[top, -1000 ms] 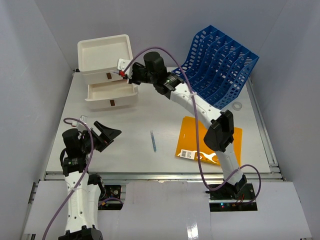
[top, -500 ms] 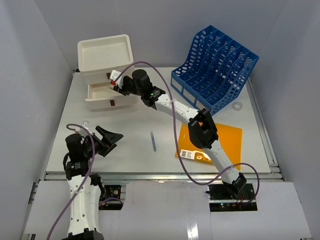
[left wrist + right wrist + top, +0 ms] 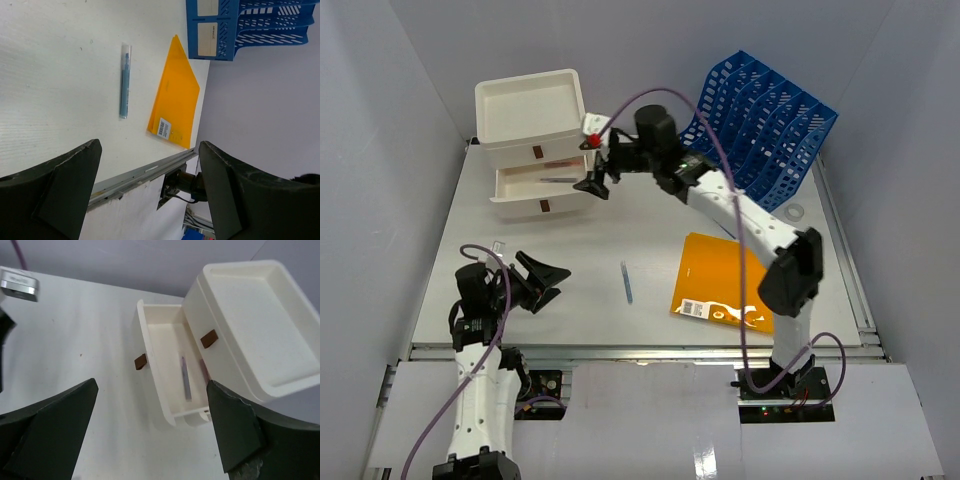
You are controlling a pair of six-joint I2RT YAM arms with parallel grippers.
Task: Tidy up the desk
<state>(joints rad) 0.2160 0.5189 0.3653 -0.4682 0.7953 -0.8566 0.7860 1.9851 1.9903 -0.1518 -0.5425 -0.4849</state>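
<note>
Grey walls box in the white desk (image 3: 570, 245), which fills the middle of the top view with its metal rail along the near edge.

At the far left sits a white drawer box (image 3: 528, 108) with a shallow tray on top. Its lower drawer (image 3: 544, 187) is pulled out toward the near side. Inside lie two thin sticks, one greyish and one reddish, maybe pens, hard to tell.

The right arm is stretched way out to the far left. The right pincer (image 3: 598, 166) hangs above the right end of that open drawer, fingers spread wide and holding nothing. Its wrist cam looks at a slant into the drawer between the two dark fingers (image 3: 55, 430).

The left pincer (image 3: 552, 284) is low at the near left, also spread apart and empty, pointing toward the middle of the desk. From its own view, a blue pen (image 3: 125, 80) lies flat on the desk ahead of it, well apart from the fingers.

Just right of the pen is an orange folder (image 3: 735, 280) with a barcode sticker (image 3: 693, 307) on its near-left corner. A blue slotted file rack (image 3: 765, 125) stands at the far right, with a small white ring (image 3: 794, 211) on the desk just near it.
</note>
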